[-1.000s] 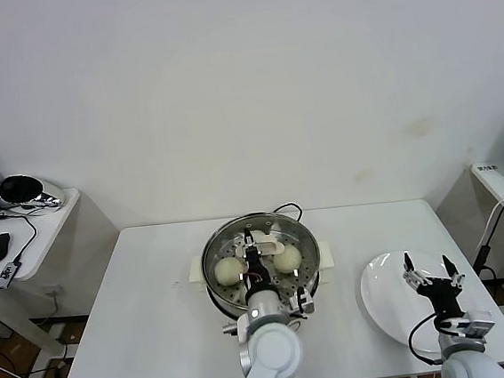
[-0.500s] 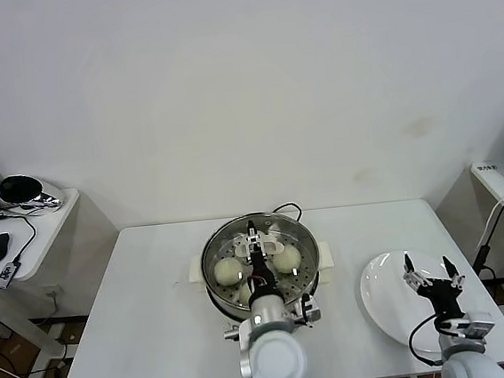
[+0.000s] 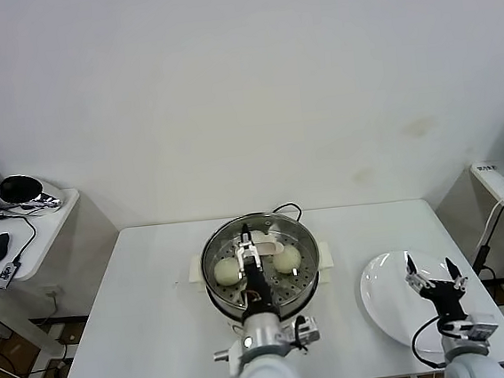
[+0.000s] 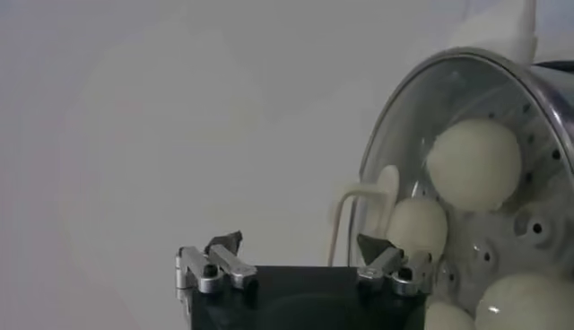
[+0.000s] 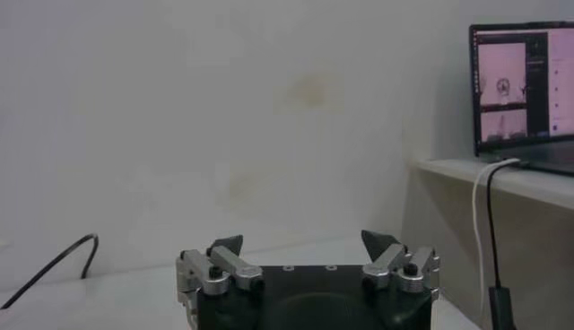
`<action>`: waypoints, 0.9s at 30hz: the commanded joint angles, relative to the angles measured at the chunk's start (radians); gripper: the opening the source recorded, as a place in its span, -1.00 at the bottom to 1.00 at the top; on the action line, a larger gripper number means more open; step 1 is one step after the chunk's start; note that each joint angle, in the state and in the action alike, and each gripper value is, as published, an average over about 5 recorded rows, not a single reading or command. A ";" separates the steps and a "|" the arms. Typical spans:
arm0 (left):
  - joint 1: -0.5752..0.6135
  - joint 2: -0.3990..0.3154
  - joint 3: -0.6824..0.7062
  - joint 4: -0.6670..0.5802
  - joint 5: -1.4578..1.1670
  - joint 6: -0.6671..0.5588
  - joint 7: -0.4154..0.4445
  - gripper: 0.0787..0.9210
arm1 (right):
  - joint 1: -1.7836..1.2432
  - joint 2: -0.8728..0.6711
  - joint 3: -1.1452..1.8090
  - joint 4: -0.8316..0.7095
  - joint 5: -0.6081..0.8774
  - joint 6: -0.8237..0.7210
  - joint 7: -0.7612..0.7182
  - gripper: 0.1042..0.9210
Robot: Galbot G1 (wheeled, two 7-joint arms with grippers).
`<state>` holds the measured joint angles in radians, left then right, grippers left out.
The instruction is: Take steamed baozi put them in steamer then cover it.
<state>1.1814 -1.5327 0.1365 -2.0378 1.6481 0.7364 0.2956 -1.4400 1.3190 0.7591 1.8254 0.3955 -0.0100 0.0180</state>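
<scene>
Partly hidden behind the left tool [image 3: 250,253]: the round shiny stainless-steel steamer pot [image 3: 218,286] with its perforated tray, on the white surface [image 3: 148,315]. Visible in the head view only two smooth creamy-white steamed baozi buns [image 3: 227,270] either side of the arm, a third just peeking under it; in the left wrist view four rounded buns [image 4: 473,164], the lowest ones cut off by the picture's edge. Round clear glass cover with cream-white bar handle [image 4: 366,208] hard to make out, lying on top of the pot, its handle showing between the tool's tips in the left wrist view.

Left tool poised over the middle of the steamer, above the buns, jaws spread wide and holding nothing. Right tool [image 3: 435,277] well apart from the steamer, over the flat white round plate [image 3: 384,306] near the surface's right edge, jaws likewise wide apart and empty, clearly seen in the right wrist view [image 5: 305,244].
</scene>
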 commanded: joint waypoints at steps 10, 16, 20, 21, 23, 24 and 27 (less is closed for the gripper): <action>0.412 0.064 -0.737 -0.319 -1.438 -0.559 -0.278 0.77 | -0.302 0.003 -0.144 0.139 -0.088 0.059 -0.042 0.76; 0.576 0.055 -0.818 -0.168 -1.618 -0.684 -0.274 0.77 | -0.375 0.004 -0.168 0.183 -0.085 0.055 -0.040 0.76; 0.673 0.058 -0.788 -0.090 -1.629 -0.763 -0.306 0.77 | -0.413 -0.028 -0.157 0.225 -0.092 0.040 -0.055 0.76; 0.693 0.060 -0.780 -0.085 -1.631 -0.774 -0.312 0.77 | -0.421 -0.035 -0.152 0.244 -0.086 0.014 -0.060 0.76; 0.729 0.061 -0.770 -0.087 -1.630 -0.779 -0.314 0.77 | -0.432 -0.049 -0.145 0.280 -0.073 -0.040 -0.067 0.76; 0.745 0.059 -0.769 -0.095 -1.631 -0.771 -0.308 0.77 | -0.435 -0.054 -0.146 0.292 -0.070 -0.056 -0.070 0.76; 0.783 0.055 -0.771 -0.125 -1.635 -0.727 -0.289 0.77 | -0.432 -0.065 -0.147 0.299 -0.098 -0.075 -0.072 0.76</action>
<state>1.7313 -1.4782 -0.5267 -2.1948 0.2853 0.1386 0.0290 -1.7856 1.2917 0.6221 2.0258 0.3199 0.0034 -0.0297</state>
